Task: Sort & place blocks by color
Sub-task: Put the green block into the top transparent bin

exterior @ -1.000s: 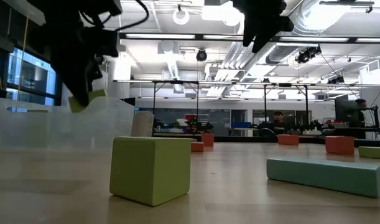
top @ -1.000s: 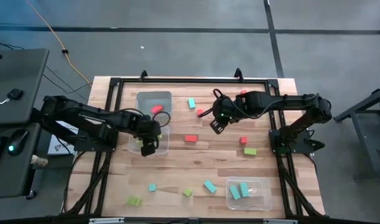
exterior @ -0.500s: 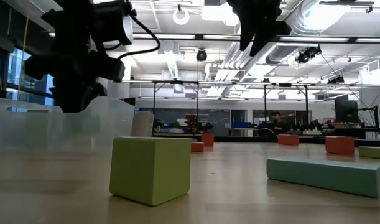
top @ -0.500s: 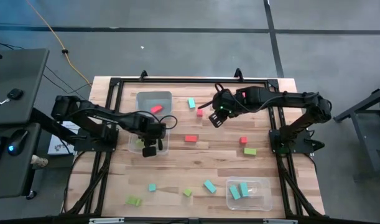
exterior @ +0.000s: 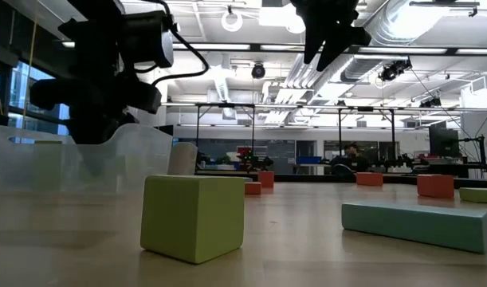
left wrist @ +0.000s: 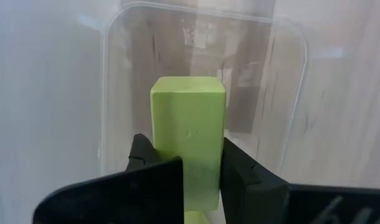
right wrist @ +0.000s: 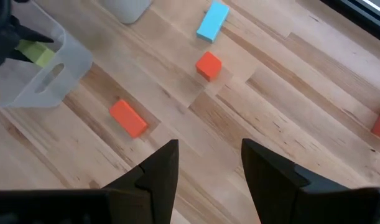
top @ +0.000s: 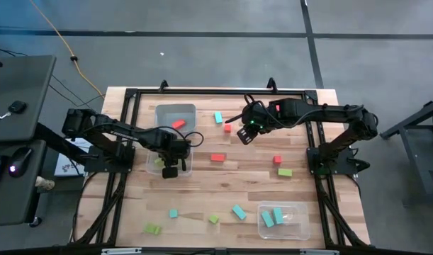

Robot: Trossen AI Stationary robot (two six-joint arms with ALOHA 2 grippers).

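L gripper (top: 171, 170): low inside clear tub (top: 190, 168) at table's left-centre; fingers (left wrist: 158, 168) clamped on upright lime green bar (left wrist: 188, 140), bar's lower half between pads, tub floor just beyond.
R gripper (top: 245, 136): hovers over table's far-centre, near small red cube (top: 227, 128); fingers (right wrist: 162, 171) spread, nothing between, bare wood below.
Red blocks: red cube (right wrist: 208, 65) + red bar (right wrist: 128, 117) loose on wood ahead of R gripper; 1 red piece (top: 178, 124) in far-left tub (top: 164, 113); another red cube (top: 277, 160) right of centre.
Teal blocks: teal bar (right wrist: 213, 20) on far side near red cube; 2 teal pcs (top: 273, 217) in near-right tub (top: 297, 210); teal bar (top: 239, 212) + small teal cube (top: 173, 212) loose near front edge.
Lime blocks: lime cube (exterior: 194, 216) close to low cam; lime piece (top: 152, 229) at front-left; lime bar (top: 285, 171) right of centre, just beside red cube there.
Low view: L arm (exterior: 108, 72) dark above tub wall (exterior: 139, 155); long teal bar (exterior: 417, 225) at right.
Table (top: 230, 184): light wood, black frame.
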